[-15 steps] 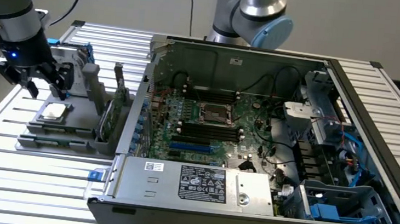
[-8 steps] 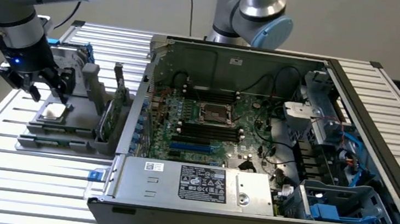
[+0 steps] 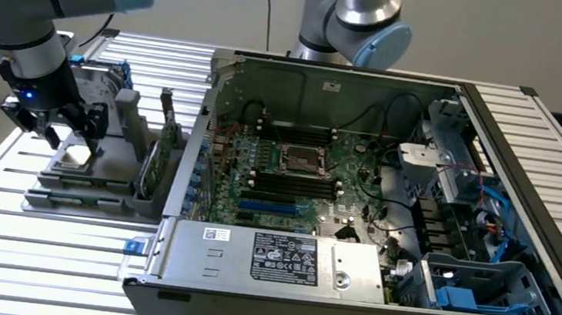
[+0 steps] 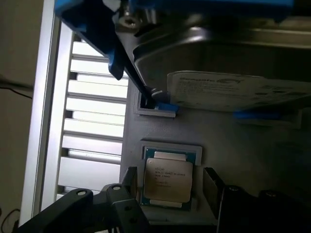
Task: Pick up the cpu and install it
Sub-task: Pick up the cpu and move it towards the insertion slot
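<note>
Hovering over grey plastic fixture (image 3: pixel 103 181), black gripper (image 3: pixel 74 140), jaws spread, straddles small square silvery cpu (image 4: pixel 168 179) seated in fixture's recess; pads (image 4: pixel 130 183) apparently clear of chip edges, gap hard to judge; chip lettering unreadable.

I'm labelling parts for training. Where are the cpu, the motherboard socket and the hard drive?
cpu (image 4: pixel 167 179): wrist view, middle of its silvery top.
motherboard socket (image 3: pixel 299 159): exterior view, centre of its frame.
hard drive (image 4: pixel 209 53): wrist view, its grey metal face.
</note>
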